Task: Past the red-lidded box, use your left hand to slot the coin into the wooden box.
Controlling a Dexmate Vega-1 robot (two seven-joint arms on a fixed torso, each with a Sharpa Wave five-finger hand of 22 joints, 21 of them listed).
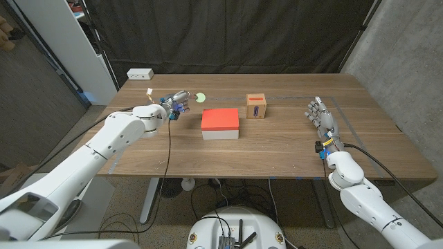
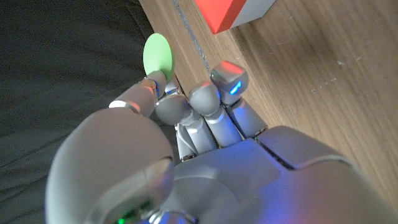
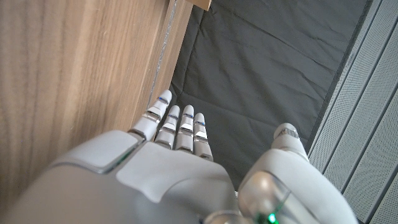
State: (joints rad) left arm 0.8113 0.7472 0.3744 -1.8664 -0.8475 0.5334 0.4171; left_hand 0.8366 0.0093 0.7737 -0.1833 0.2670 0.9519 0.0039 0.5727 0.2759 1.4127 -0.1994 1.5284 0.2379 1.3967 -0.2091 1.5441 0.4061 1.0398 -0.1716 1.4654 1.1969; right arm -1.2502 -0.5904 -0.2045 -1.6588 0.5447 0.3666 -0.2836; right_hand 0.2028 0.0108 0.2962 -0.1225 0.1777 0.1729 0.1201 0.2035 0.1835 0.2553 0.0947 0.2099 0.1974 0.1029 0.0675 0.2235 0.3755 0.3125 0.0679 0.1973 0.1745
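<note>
Black curtain hung behind the wooden desk (image 1: 277,149), and a white power strip (image 1: 140,73) lay at its far left corner; the red-lidded box (image 1: 220,124) sat near the middle, and the small wooden box (image 1: 257,106) stood just past it, slightly to the right, a red-marked slot showing in its wooden top face. The green coin (image 1: 200,97) was held at the fingertips of the left hand (image 1: 174,105), to the left of both boxes and well apart from the wooden one; in the left wrist view the coin (image 2: 158,55) appeared pinched at its lower edge between two fingertips (image 2: 154,83) of that hand (image 2: 186,124), lifted clear of the desk. The right hand (image 1: 321,118) stood on its edge at the right of the desk, released, fingers straight and grasping nothing; the right wrist view showed the same hand (image 3: 174,155).

Judged from this, the step in hand was carrying the coin to the wooden box; doing it well probably meant keeping the pinch low so most of the disc stayed exposed; carrying it right on the far side of the red lid rather than over it; turning the coin's edge in line with the slot; lowering it until the edge entered, then letting go.
</note>
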